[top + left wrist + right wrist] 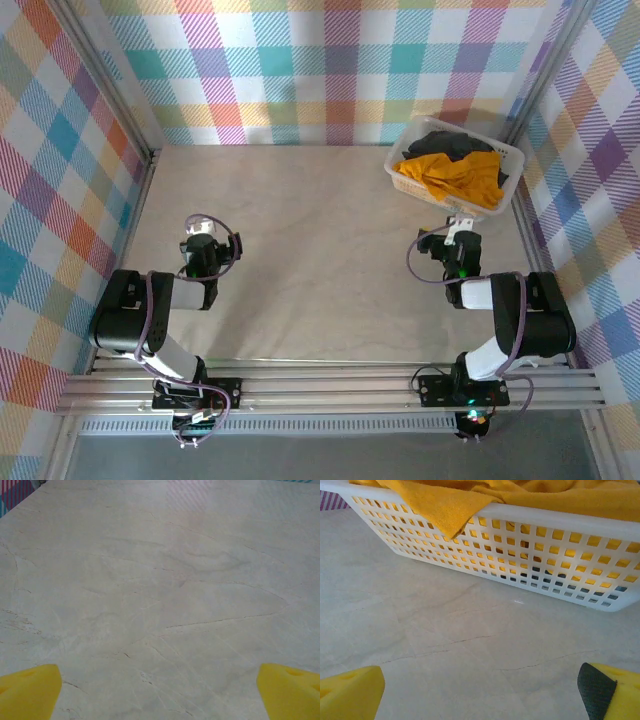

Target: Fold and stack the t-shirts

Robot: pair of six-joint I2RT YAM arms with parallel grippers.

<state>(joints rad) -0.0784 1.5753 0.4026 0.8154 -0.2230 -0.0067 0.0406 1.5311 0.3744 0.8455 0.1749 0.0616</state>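
Draping over the basket (510, 550) rim, orange t-shirt (465, 175) half-hides charcoal t-shirt (452, 143); both arms' jaws stand apart.

Pale veined table (320, 260), possibly stone-look, white lattice basket (560, 522) standing at its far right corner

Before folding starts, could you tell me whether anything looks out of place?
Only the laundry: the bright orange-yellow cloth t-shirt lies crumpled in the white plastic lattice basket, a flap hanging over its rim, with the dark charcoal t-shirt.
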